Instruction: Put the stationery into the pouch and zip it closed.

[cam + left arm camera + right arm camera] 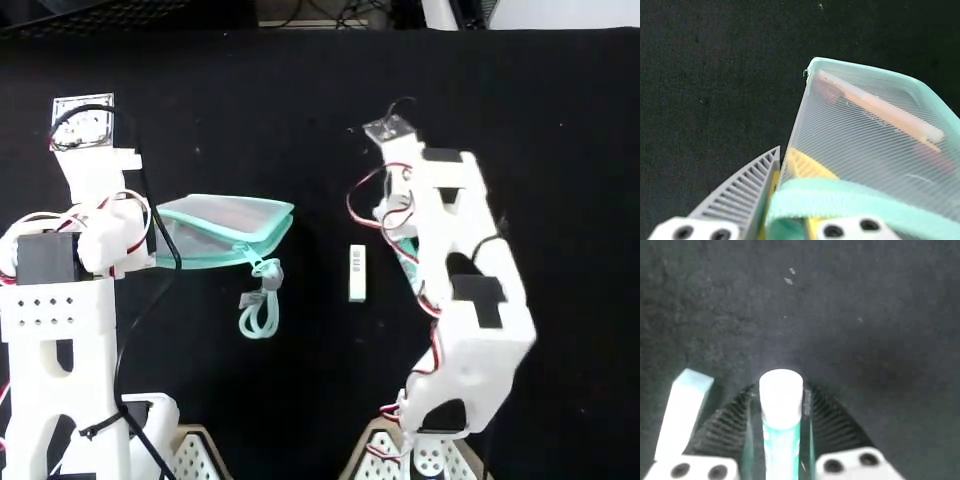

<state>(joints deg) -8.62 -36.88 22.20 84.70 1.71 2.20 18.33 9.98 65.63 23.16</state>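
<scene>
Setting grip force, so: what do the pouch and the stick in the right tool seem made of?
The pouch looks like translucent, ribbed soft plastic: contents show through; its mint edging seems woven. The stick seems smooth hard plastic: white cap, teal body, faint sheen.

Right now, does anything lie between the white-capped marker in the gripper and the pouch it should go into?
Only a small white block, lying flat on the table between the right gripper with its marker and the pouch. Carried above the table, the marker would likely clear it.
</scene>
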